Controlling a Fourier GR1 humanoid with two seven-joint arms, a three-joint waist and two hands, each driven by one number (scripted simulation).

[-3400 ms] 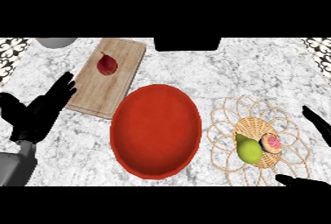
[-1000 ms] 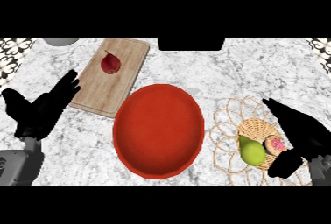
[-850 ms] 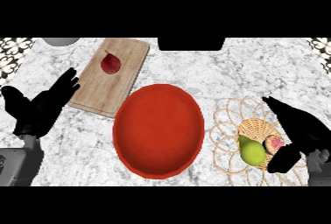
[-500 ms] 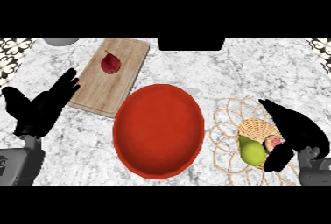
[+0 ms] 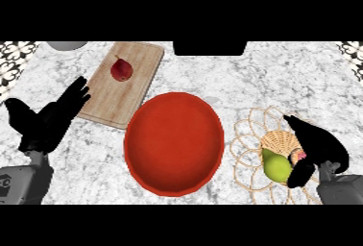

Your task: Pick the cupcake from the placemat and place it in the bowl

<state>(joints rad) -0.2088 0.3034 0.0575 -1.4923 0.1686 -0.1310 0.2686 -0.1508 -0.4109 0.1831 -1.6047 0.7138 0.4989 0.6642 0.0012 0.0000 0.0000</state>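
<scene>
**Ana:** Marble counter (image 5: 212, 77), grey-veined, fills the frame. What is the right hand (image 5: 318, 146) doing at the lower right?

**Ben:** It sits over the woven placemat (image 5: 248, 126), fingers stretched out past the cupcake (image 5: 298, 155), thumb below it. Only a sliver of pink and pale wrapper shows past the palm, so I can't tell whether the pinch has actually closed on it.

**Ana:** How should the grasp go, in your view?

**Ben:** Close on the cupcake's sides, not the top, and keep clear of the green pear-like fruit (image 5: 277, 166) touching it on the left. Lift straight up before swinging left, or the fruit may roll off the mat.

**Ana:** And the target?

**Ben:** The red bowl (image 5: 175, 143) stands at centre, just left of the placemat, its rim nearly meeting the mat's loops. Nothing lies in it. A short carry, then a low release over the middle.

**Ana:** Farther out?

**Ben:** A wooden cutting board (image 5: 124, 83) at upper left carries a small dark-red fruit (image 5: 121, 70). The left hand (image 5: 46, 120) rests at the left edge, fingers straight and spread, holding nothing
</scene>
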